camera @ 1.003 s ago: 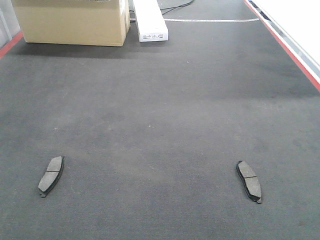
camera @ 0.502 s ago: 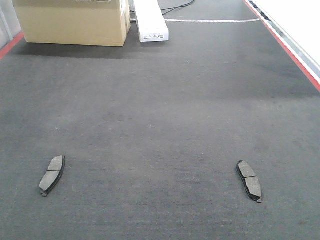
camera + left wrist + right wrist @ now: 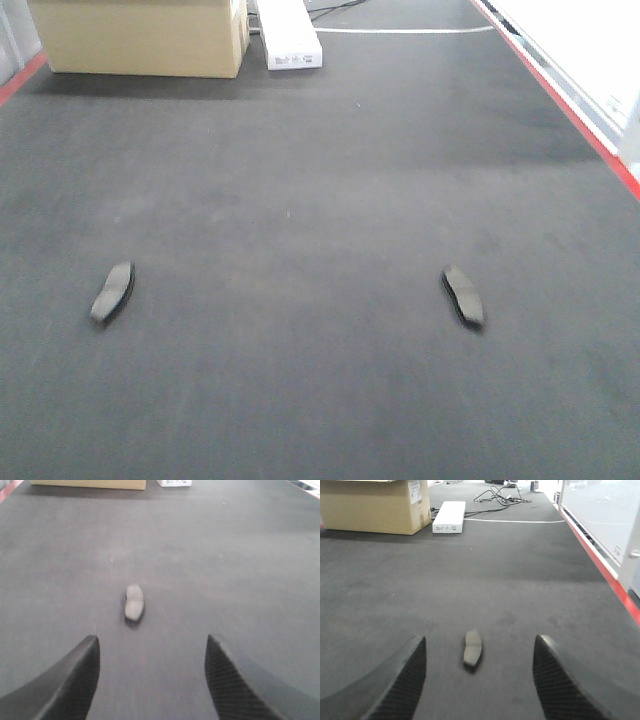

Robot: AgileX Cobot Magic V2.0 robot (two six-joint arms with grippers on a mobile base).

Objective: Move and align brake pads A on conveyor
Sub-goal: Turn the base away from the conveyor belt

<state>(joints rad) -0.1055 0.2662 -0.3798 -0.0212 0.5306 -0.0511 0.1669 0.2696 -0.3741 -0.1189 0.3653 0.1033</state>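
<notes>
Two pads in view, both flat on the belt (image 3: 320, 180) and well apart: left pad (image 3: 112, 292) and right pad (image 3: 463, 296). They sit in roughly the same row, long axes running up the belt, far ends leaning slightly toward each other. The other two don't show in any view.

Left pincer (image 3: 152, 677) is released, spread wide, nothing between the fingers. The left pad (image 3: 134, 601) sits ahead, a bit left of gap centre. Right pincer (image 3: 479, 677) is likewise spread and empty, with the right pad (image 3: 472, 648) near and almost centred. Neither touches a pad.

My read: one arm per pad, each lined up along the pad's length so the fingers close across the narrow width. The wide gap gives margin. Right looks closer to its pick. Task looks early, pads not yet aligned.

Risk: thin pads on textured belt, so the tips must reach the belt or they'll skate over.

Box (image 3: 140, 35) and white case (image 3: 288, 40) sit at the far end, well away from both pads. Views are blurred, so I can't read the grooves.
</notes>
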